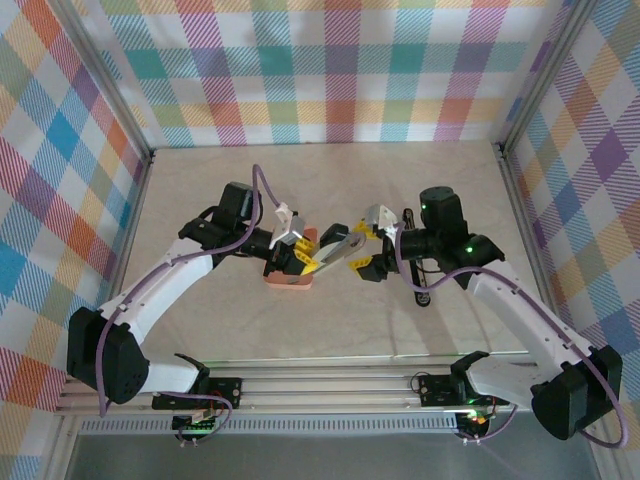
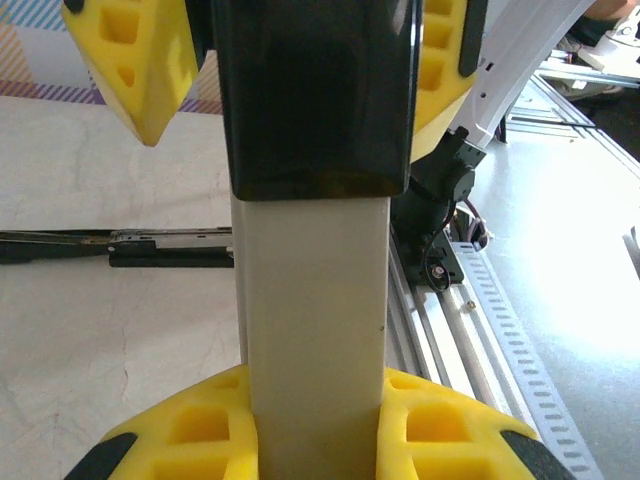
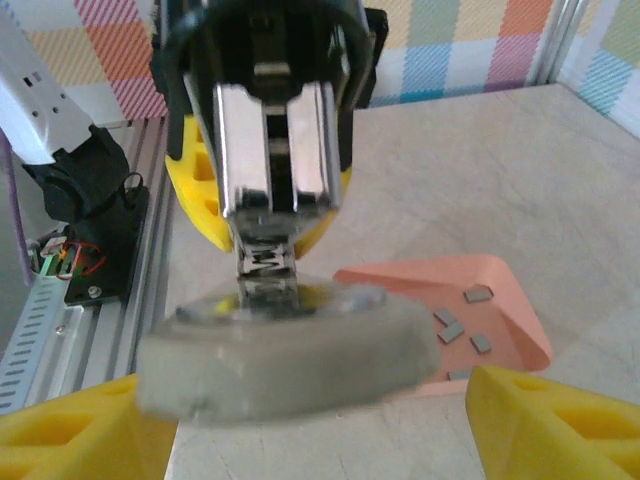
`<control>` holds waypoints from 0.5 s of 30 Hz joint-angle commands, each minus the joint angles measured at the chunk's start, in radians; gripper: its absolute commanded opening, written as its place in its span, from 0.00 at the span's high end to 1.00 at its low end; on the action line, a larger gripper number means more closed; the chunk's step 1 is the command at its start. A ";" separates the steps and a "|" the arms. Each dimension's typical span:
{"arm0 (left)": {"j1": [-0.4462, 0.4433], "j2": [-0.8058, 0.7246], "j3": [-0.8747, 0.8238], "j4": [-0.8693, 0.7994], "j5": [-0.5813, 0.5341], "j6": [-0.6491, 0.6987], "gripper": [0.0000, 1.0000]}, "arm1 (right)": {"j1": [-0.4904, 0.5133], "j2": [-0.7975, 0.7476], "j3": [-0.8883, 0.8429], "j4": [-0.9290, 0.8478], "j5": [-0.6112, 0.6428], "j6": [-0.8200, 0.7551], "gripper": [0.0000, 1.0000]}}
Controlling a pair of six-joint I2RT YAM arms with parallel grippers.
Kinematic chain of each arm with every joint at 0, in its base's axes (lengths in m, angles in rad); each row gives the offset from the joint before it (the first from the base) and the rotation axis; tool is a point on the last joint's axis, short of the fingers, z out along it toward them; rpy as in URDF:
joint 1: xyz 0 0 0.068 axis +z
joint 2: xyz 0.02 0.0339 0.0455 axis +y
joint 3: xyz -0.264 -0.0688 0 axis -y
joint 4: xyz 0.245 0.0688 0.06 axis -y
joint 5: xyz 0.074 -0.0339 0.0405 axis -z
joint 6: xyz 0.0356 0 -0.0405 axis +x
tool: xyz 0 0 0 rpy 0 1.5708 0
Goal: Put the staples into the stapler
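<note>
Beige table [image 1: 330, 190]; left gripper [image 1: 295, 255], right gripper [image 1: 362, 262] face-to-face at stapler [image 1: 335, 248]

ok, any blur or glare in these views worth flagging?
Right wrist: the stapler's near end is blurred, but the staples in the pink tray read clearly. Left wrist: stapler very close and soft; the rail at right is washed out. Top external: evenly lit, sharp.

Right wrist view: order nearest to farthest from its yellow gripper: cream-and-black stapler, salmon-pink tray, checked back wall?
From the right gripper:
1. cream-and-black stapler, directly ahead, centre
2. salmon-pink tray, ahead, right
3. checked back wall, farthest back
</note>
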 commanded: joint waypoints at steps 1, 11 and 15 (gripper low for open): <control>0.005 0.003 0.043 0.006 0.082 0.044 1.00 | 0.008 -0.014 -0.018 0.150 -0.064 0.063 0.29; 0.004 0.003 0.044 0.018 0.077 0.043 1.00 | 0.013 -0.001 -0.015 0.111 -0.098 0.048 0.56; 0.004 0.003 0.046 0.026 0.077 0.033 1.00 | 0.015 0.000 -0.015 0.106 -0.097 0.042 0.60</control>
